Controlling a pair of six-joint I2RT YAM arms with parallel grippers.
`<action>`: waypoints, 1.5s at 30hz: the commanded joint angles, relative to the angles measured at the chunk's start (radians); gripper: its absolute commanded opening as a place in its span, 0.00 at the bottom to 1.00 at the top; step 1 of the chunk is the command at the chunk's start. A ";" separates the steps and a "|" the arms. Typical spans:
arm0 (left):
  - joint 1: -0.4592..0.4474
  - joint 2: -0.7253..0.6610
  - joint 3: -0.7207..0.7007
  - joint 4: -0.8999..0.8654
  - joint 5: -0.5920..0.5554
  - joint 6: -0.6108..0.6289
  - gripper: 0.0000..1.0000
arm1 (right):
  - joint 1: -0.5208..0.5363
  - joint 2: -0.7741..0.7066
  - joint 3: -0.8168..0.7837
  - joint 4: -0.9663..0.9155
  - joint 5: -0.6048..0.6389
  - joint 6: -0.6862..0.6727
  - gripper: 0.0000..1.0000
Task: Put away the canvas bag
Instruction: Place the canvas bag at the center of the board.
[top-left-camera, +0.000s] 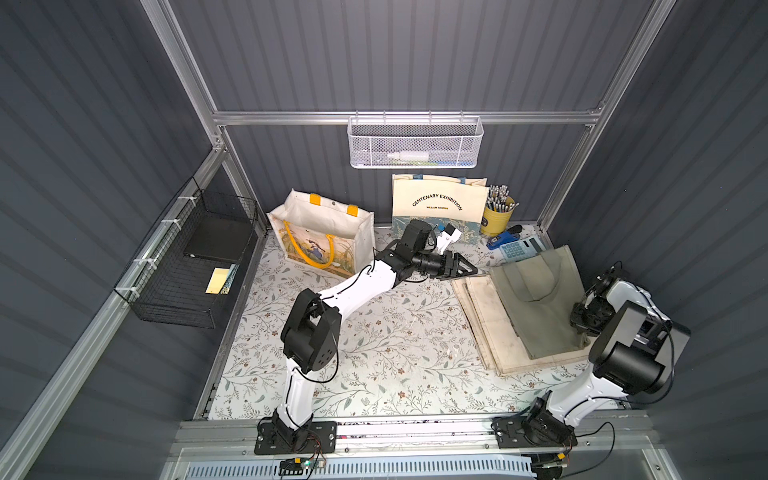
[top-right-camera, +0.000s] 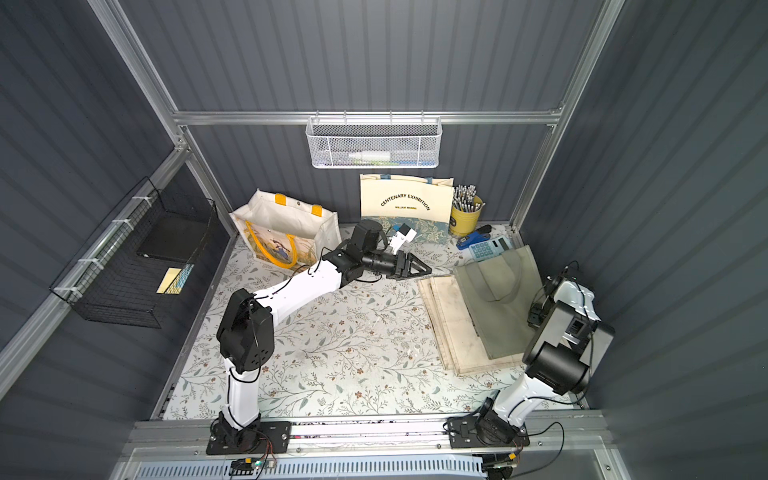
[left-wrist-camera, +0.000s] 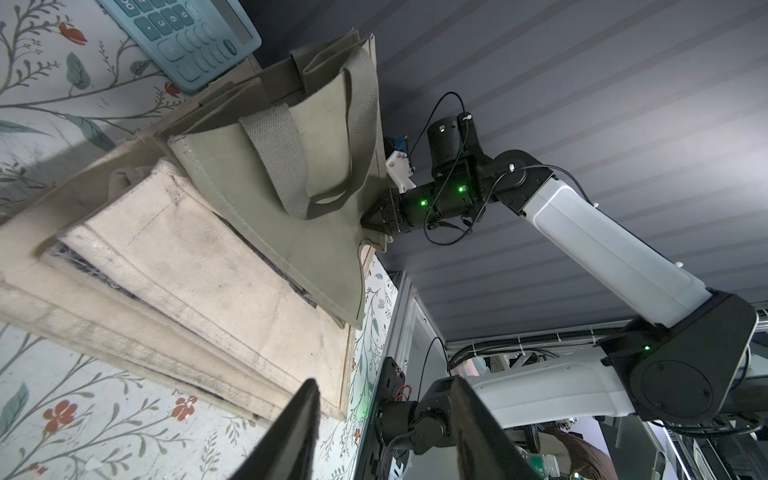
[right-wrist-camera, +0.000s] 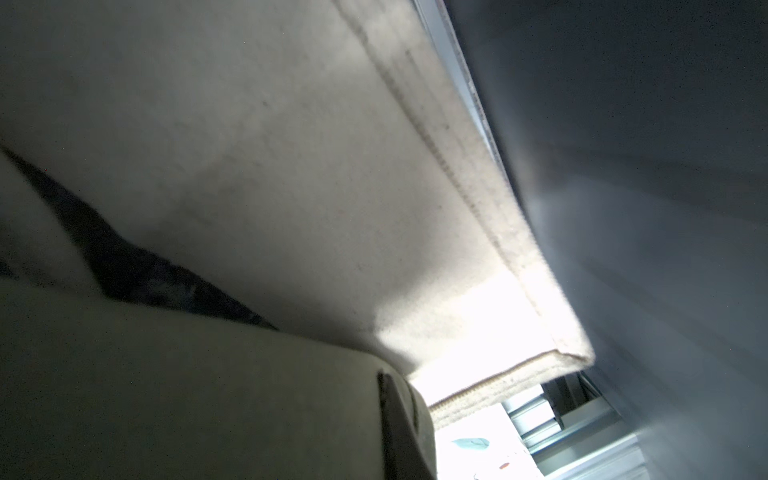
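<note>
pinching green canvas bag (top-left-camera: 536, 303) corner, right fingers (left-wrist-camera: 373, 217) clamped tight; left fingers (left-wrist-camera: 297, 432) half open, empty, near cream bags (top-left-camera: 482, 320).

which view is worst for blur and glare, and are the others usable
right wrist view: worst, pressed up against fabric, soft all over, one blown-out white patch, deep shadow elsewhere; left wrist view: olive bag crisp, its own jaws blurred in the foreground; both top views: evenly lit and sharp.

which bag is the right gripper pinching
The olive-green bag, lying on top of the flat cream bags; the right gripper is shut on its edge.
</note>
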 joint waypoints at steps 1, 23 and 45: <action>0.001 -0.031 -0.015 -0.027 0.010 0.047 0.52 | 0.022 0.031 -0.029 -0.035 -0.140 0.011 0.09; 0.002 -0.097 0.093 -0.209 -0.071 0.262 0.54 | 0.017 -0.123 0.083 -0.015 0.058 0.093 0.75; 0.196 -0.410 -0.027 -0.400 -0.423 0.507 0.59 | 0.608 -0.679 -0.082 0.348 0.033 0.113 0.69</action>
